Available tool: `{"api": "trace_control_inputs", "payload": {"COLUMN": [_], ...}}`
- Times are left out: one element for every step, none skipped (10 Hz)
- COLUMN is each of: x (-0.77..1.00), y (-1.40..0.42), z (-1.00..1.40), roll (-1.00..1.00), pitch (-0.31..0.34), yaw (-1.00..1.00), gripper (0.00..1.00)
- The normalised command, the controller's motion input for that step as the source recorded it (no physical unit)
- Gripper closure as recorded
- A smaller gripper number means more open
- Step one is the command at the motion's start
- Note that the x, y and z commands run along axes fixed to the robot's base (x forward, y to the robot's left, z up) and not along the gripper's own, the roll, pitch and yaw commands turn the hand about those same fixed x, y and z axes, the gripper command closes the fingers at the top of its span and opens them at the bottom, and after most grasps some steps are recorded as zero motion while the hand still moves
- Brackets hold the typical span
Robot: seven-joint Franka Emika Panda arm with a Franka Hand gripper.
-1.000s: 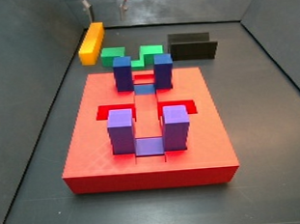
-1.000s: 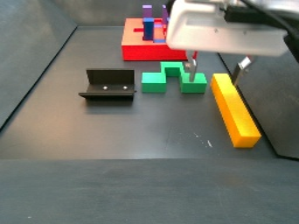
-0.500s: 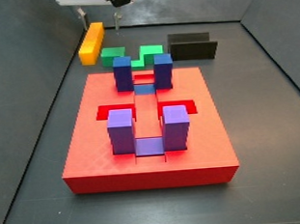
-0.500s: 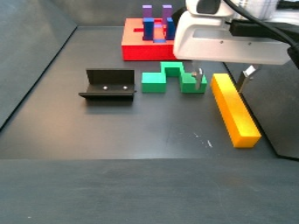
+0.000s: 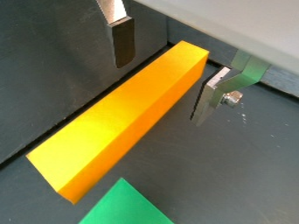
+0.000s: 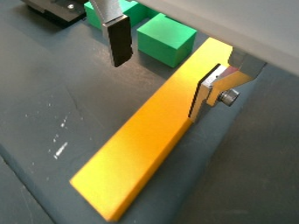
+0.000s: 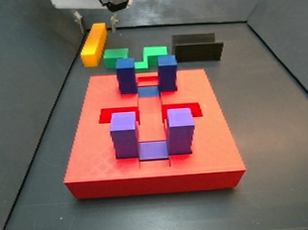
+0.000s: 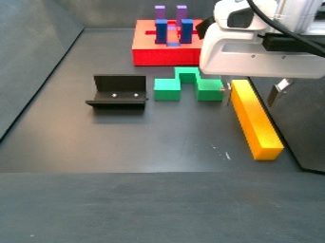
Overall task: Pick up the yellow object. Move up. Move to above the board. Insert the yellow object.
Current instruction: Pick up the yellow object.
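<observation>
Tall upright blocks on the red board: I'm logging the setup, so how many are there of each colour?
Dark blue tall blocks: 2
Purple tall blocks: 2
Total: 4, all on the red square board; the gripper is off it, over the yellow-orange bar.

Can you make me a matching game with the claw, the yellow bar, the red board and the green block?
Things:
1. claw
2. yellow bar
3. red board
4. green block

Descriptions:
A. carries upright purple and blue blocks
B. open, one finger on each side of the bar
C. lies flat on the dark floor, not lifted
D. sits between the fixture and the bar

Pairs: 1-B, 2-C, 3-A, 4-D
</observation>
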Motion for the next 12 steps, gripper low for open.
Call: {"api": "trace_control_inputs", "payload": {"x": [-0.19, -0.13, -0.12, 0.00, 0.02, 0.09, 0.00, 0.00, 0.00, 0.00, 0.00, 0.00], "y": [0.00, 0.00, 0.00, 0.00, 0.01, 0.00, 0.00, 0.00, 0.00, 0.00, 0.00, 0.00], "z": [-0.22, -0.31, -0.34, -0.22, -0.16, -0.11, -0.17, -0.19, -0.20, -0.15, -0.17, -0.19], "roll": [0.12, 0.15, 0.16, 0.14, 0.11, 0.08, 0.09, 0.09, 0.09, 0.07, 0.08, 0.10], "pitch": [-0.054, -0.051, -0.060, -0.033, -0.020, -0.010, -0.010, -0.020, -0.027, -0.030, -0.030, -0.029], "yaw": [0.00, 0.00, 0.00, 0.00, 0.03, 0.07, 0.05, 0.04, 0.04, 0.06, 0.07, 0.09], "gripper": [0.00, 0.00, 0.00, 0.00, 0.00, 0.00, 0.00, 0.00, 0.00, 0.00, 0.00, 0.00]}}
